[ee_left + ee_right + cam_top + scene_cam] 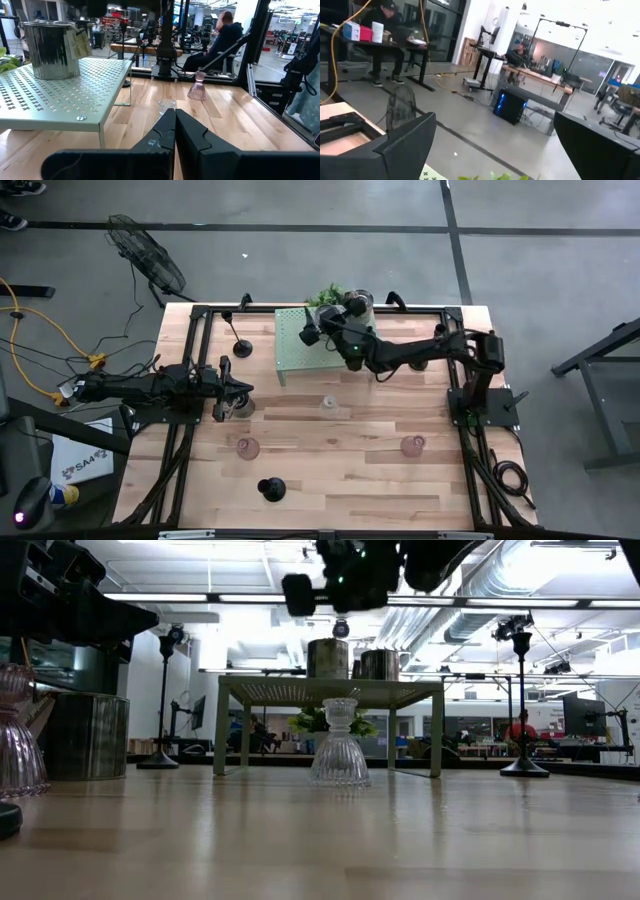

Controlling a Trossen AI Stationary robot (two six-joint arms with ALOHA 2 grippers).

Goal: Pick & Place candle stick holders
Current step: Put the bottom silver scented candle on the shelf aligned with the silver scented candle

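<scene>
Right end effector wide open, empty, above rack

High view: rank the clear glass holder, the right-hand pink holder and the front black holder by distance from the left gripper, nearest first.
From the left gripper, shut at the table's left:
1. Clear glass holder, mid-table, just in front of the green rack.
2. Black holder, near the front edge.
3. Pink holder, on the right side.

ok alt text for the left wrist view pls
The left gripper, its dark fingers shut together, points across a wooden table toward a clear glass holder and a pink glass holder. A silver cup stands on a pale green perforated rack alongside.
</scene>
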